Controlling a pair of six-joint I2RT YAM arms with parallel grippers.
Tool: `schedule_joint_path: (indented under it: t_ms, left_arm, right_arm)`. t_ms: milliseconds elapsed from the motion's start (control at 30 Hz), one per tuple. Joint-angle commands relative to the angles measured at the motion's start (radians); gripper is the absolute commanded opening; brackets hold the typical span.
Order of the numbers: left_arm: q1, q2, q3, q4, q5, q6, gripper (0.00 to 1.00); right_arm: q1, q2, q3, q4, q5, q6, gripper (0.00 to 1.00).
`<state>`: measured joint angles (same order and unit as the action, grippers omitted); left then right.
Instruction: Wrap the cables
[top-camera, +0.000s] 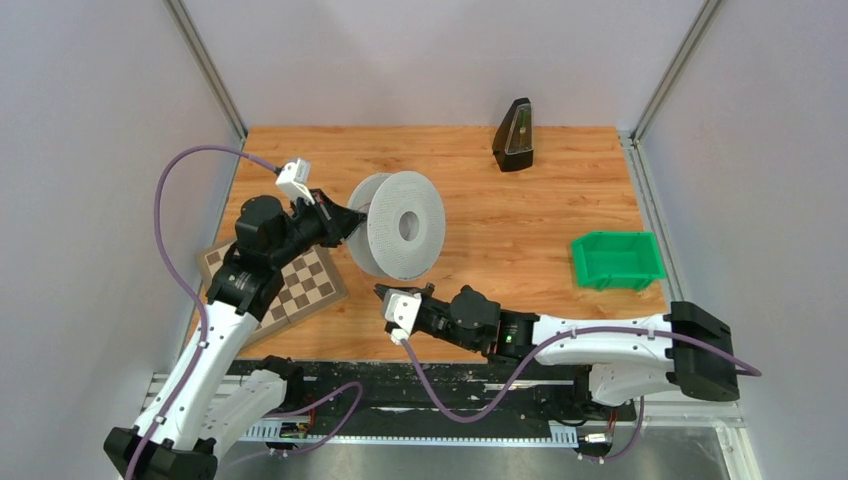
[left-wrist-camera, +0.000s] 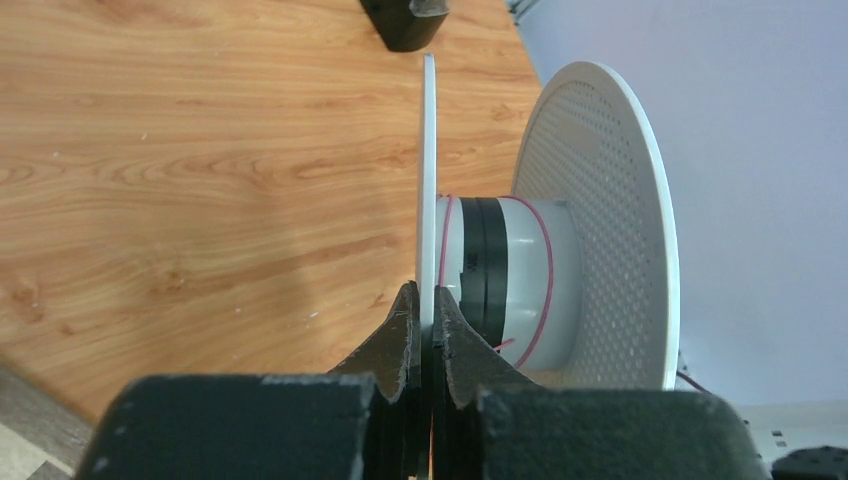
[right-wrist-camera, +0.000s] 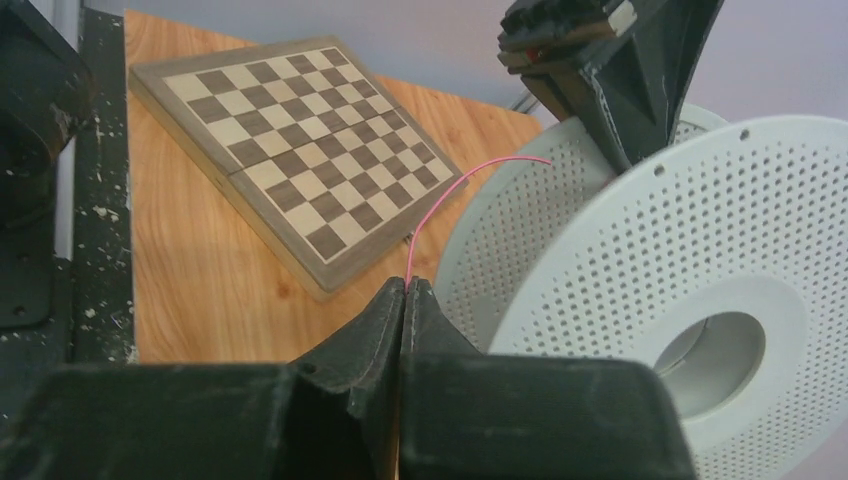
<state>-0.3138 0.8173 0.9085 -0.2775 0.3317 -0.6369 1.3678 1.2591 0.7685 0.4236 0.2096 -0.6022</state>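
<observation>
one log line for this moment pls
left gripper: shut on rim of white perforated plastic spool | right gripper: shut on thin pink cable | cable leads to spool

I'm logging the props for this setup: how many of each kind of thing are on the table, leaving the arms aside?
Spool: 1
Pink cable: 1
Chessboard: 1
Green bin: 1
Black wedge-shaped object: 1
Total: 5
</observation>
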Motion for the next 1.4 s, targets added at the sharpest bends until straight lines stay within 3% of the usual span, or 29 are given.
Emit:
schedule_joint_path:
  t_ms: [0,167,300,600,900,1167,1267,1367]
  left_arm:
    - [-0.008,0.020,-0.002,0.119,-0.052,0.017,0.00]
    - [-0.054,0.026,-0.034,0.114,-0.138,0.084,0.00]
    - [-0.076,0.032,-0.069,0.135,-0.158,0.092,0.00]
    - [-0.089,0.021,-0.120,0.190,-0.128,0.062,0.00]
    - [-0.129,-0.014,-0.185,0.286,-0.109,0.180,0.00]
    - [-0.142,-0.047,-0.230,0.364,-0.125,0.298,0.00]
    - [-0.142,-0.049,-0.231,0.372,-0.130,0.314,0.00]
    - [-0.142,-0.056,-0.232,0.376,-0.123,0.324,0.00]
  right_arm:
    - [0.004,0.066,0.062,0.177,0.038,0.163,0.00]
    - [-0.008,0.132,0.127,0.268,0.192,0.298,0.00]
    - [-0.030,0.189,0.241,0.198,0.330,0.423,0.00]
    - [-0.116,0.230,0.310,0.128,0.448,0.646,0.00]
    - [-0.217,0.268,0.429,-0.130,0.452,0.890,0.00]
    - [-0.263,0.244,0.416,-0.275,0.460,1.085,0.00]
    - [-0.280,0.209,0.373,-0.295,0.458,1.155,0.12]
    - [-0.305,0.167,0.324,-0.312,0.456,1.215,0.16]
